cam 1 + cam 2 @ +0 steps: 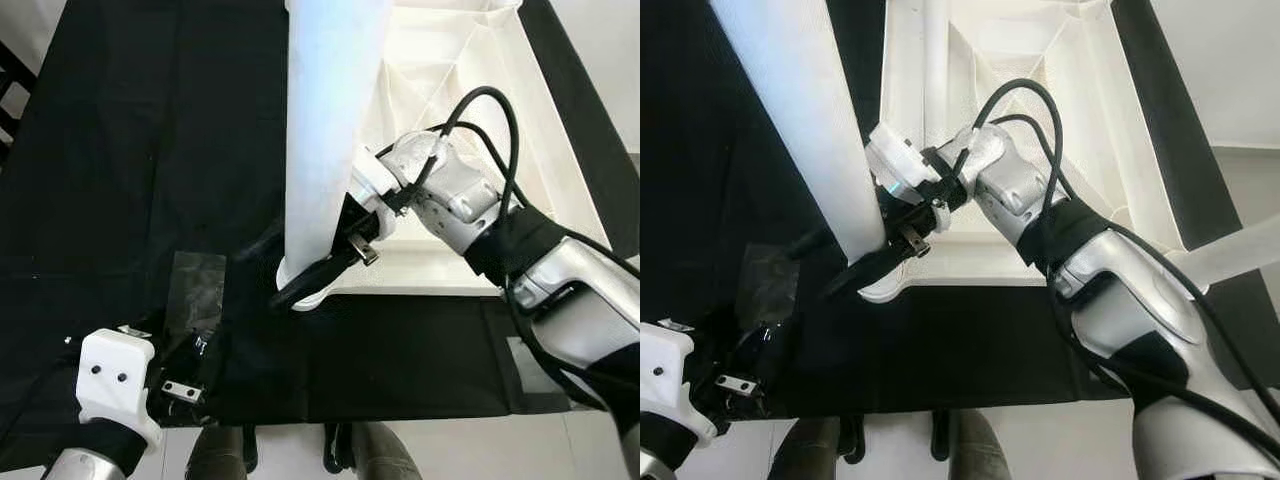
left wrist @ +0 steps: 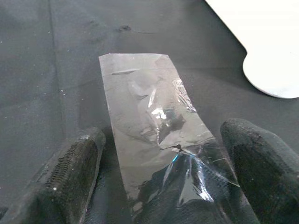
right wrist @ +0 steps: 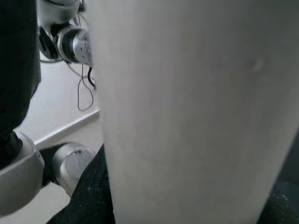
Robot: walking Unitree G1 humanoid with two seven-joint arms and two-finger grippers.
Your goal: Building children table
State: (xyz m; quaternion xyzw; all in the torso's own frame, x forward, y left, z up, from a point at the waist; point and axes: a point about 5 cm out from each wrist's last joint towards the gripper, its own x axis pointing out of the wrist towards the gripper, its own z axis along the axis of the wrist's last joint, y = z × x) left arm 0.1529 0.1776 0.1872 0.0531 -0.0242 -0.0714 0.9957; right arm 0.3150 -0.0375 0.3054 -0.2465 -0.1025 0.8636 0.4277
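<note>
Black cloth [image 1: 150, 150]: covers the bench; a white tabletop [image 1: 480, 110] lies upside down on it, ribs showing, at the far right.
Leg [image 1: 325, 130]: white tube, standing near upright with its foot at the tabletop's near corner (rounded lug).
Right hand [image 1: 315, 280]: fingers clamped round the leg's lower end; one black finger passes in front of the tube, the other behind it; the wrist view sits hard against the leg's white surface.
Left hand [image 2: 163, 177]: fingers apart, low over the cloth at the near left; between them lies a clear plastic bag [image 2: 149, 121], crumpled, flat on the cloth, touching neither finger.
Feet [image 1: 290, 455]: at the bench's near edge.
</note>
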